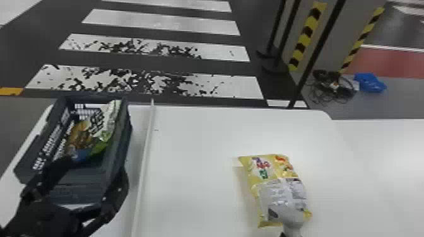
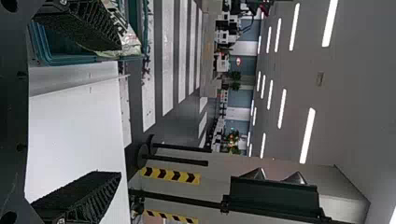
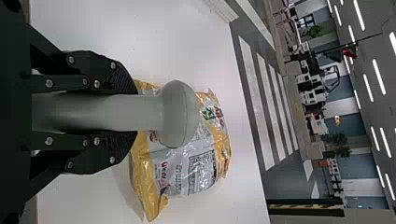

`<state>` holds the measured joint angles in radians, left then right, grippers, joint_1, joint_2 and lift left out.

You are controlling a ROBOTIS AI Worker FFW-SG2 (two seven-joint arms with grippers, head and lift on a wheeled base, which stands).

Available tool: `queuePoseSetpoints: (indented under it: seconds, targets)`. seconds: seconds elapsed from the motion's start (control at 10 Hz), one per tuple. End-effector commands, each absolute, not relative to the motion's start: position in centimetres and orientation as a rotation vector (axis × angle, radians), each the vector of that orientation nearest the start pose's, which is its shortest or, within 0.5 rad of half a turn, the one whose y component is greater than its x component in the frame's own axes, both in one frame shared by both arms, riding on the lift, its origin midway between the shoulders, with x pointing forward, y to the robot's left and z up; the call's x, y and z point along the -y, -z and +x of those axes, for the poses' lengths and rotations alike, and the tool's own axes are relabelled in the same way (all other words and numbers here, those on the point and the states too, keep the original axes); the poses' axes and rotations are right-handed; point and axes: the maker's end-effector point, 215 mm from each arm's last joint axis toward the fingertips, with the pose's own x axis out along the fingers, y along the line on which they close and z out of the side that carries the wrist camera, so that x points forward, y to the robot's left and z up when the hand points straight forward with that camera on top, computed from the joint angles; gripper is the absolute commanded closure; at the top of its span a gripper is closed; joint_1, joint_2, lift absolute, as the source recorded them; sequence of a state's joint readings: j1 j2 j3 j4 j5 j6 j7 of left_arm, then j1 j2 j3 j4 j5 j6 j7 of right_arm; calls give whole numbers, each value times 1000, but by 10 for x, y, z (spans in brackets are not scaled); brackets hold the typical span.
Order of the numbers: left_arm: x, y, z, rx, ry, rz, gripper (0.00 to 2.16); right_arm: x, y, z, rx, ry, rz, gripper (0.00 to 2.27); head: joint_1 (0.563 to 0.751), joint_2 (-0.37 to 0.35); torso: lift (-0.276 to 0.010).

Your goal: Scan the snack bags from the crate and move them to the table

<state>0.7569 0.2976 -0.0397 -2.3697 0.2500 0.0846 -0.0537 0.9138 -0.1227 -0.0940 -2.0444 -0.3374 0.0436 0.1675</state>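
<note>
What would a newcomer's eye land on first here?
Probably the yellow snack bag on the white table, with the right gripper holding a grey scanner over it. Next, on the left, the dark crate with more bags inside and the open left gripper at its near end.

Large indoor hall, white crosswalk stripes, yellow-black hazard tape, ceiling lights

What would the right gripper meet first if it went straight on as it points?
Likely the yellow snack bag, touched by the scanner that the right gripper holds out in front, though the gap between them is unclear.
</note>
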Motion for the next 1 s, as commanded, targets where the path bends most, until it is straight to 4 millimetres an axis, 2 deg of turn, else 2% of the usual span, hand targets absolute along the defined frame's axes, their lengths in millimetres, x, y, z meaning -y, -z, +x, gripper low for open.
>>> queuePoseSetpoints:
  seconds: [0.0, 0.5, 0.7, 0.9]
  targets:
    - [-178, 294, 370, -78, 294, -56, 33, 251, 488, 275, -452, -102, 217, 2240, 695, -138, -95]
    - [-177, 291, 369, -73, 297, -57, 33, 255, 483, 277, -444, -105, 204, 2240, 695, -135, -95]
    - [-174, 289, 369, -72, 303, -59, 33, 280, 464, 293, -422, -78, 191, 2240, 695, -148, -95]
    - [-175, 291, 367, -78, 300, -58, 33, 310, 455, 311, -424, -38, 199, 2240, 695, -182, -95]
